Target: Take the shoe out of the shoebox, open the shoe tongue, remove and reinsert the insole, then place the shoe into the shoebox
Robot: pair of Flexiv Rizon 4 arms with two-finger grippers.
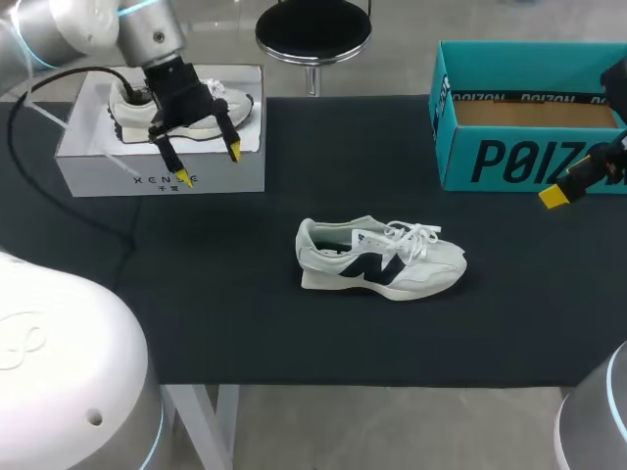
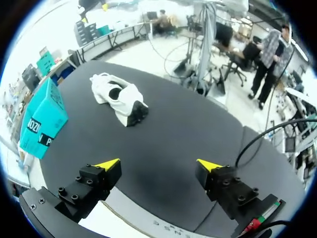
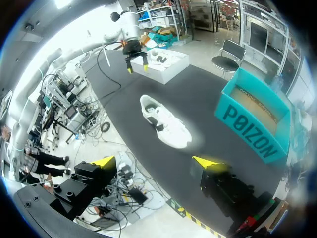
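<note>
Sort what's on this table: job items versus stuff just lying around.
For the job:
- sneaker, lying on the table
- teal shoebox, open and empty
- left gripper and right gripper, both open

Probably also for the job:
- white box
- second shoe inside it, under the left gripper

Open table (image 1: 245,323) around the shoe (image 1: 380,257); white box (image 1: 118,176) and teal shoebox (image 1: 509,162) block the rear corners
</note>
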